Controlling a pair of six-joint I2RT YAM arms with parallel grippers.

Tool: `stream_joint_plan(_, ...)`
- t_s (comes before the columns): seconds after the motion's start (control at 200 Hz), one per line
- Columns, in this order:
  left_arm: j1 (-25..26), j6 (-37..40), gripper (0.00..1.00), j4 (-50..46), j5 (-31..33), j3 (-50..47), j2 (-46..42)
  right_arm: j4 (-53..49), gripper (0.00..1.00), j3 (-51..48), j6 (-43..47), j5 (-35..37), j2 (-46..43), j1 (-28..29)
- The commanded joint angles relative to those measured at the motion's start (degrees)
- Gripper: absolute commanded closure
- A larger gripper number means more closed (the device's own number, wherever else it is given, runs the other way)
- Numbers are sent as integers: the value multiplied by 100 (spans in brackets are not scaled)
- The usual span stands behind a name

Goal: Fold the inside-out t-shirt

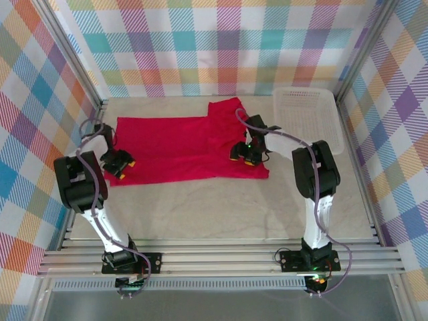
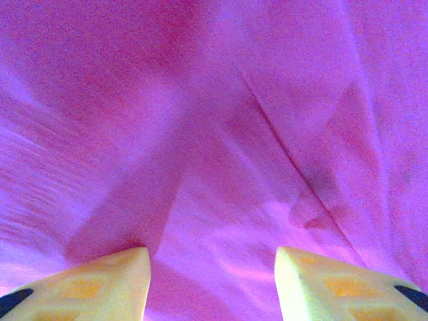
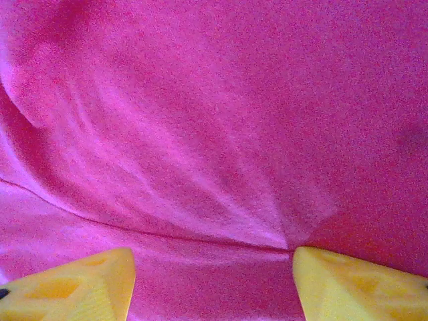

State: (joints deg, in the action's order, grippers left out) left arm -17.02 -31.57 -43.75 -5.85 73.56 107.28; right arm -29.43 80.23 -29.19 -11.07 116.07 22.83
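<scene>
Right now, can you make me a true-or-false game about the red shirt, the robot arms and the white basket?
1. The t-shirt is red. True.
2. The white basket is on the left side. False: it stands at the far right.
3. The t-shirt lies in the white basket. False: it lies spread on the table, beside the basket.
4. The left gripper is at the t-shirt's left edge. True.
5. The right gripper is squeezed shut. False: its fingers stand apart over the cloth.
</scene>
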Motion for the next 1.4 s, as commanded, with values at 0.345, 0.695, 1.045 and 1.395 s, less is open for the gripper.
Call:
stream_joint_plan(0.345,715,1535,63,-2123,1396,851,-982,-571,38,6,26,386,-65,-235)
stream_joint_plan(0.695,1368,1490,68,-2337,2316,-134,-1255,-845,37,724,105,-143,-476,-235)
stream_joint_plan(1.045,1421,1518,73,-1713,2855,-391,-541,-687,37,1054,-63,-519,-156,-167)
stream_joint_plan(1.395,1420,1719,72,-1233,3328,-88,111,-455,37,986,-144,-772,158,-112)
